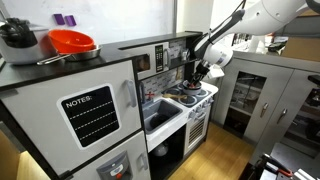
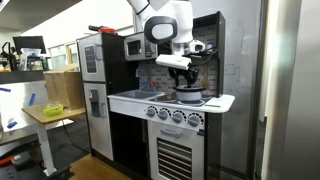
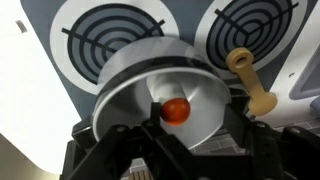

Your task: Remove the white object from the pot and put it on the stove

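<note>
– Three views, one moment: where is the white object?
– Wrist view: a tan, wood-like piece [image 3: 250, 82] with a rounded head lies just beside the pot [image 3: 140, 92]. It is outside the rim, on the stove [image 3: 190, 40], below one ringed burner [image 3: 265, 28]. Whether it touches the rim cannot be told. Inside the pot a small orange-red ball [image 3: 176, 110] shows, with a white object right behind it.
– And the hand?
– In an exterior view the hand [image 2: 180, 66] hangs directly above the pot, which sits on the stove behind the row of knobs [image 2: 175, 116]. Its dark linkage fills the bottom edge of the wrist view. The fingertips are not resolved, but the hand is part open, not clenched. Nothing is seen in its grip.
– Which step is in hand, then?
– Judged from the layout, the hand is still reaching to grasp, with the white object in the pot. If the white object is instead part of the pot, this reading fails; the frames do not settle it.
– What does the next move call for?
– Probably lowering into the pot and closing the fingers on the white object, brushing neither the rim nor the piece. The piece looks light and could roll if nudged.
</note>
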Controlling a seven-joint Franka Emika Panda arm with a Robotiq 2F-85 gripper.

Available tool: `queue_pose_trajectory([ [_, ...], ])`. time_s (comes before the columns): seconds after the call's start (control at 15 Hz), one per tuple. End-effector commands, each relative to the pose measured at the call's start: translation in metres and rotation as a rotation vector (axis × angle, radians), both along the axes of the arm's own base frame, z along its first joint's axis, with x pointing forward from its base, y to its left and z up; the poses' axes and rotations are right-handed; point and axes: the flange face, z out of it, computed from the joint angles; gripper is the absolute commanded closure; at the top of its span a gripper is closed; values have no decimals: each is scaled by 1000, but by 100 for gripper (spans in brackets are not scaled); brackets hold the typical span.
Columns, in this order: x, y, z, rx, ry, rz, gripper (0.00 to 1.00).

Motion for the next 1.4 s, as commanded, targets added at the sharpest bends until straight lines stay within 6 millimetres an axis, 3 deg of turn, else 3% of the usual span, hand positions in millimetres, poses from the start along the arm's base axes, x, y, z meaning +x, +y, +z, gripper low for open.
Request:
queue_pose_trajectory([
  [0.0, -13, -2, -1, 0, -18, -17, 35],
  [0.4, -16, -7, 1, 11, -36, -32, 42],
  [0.93, -19, -18, 7, 4, -49, -48, 39],
  [1.33, -14, -22, 23, -22, -74, -16, 38],
])
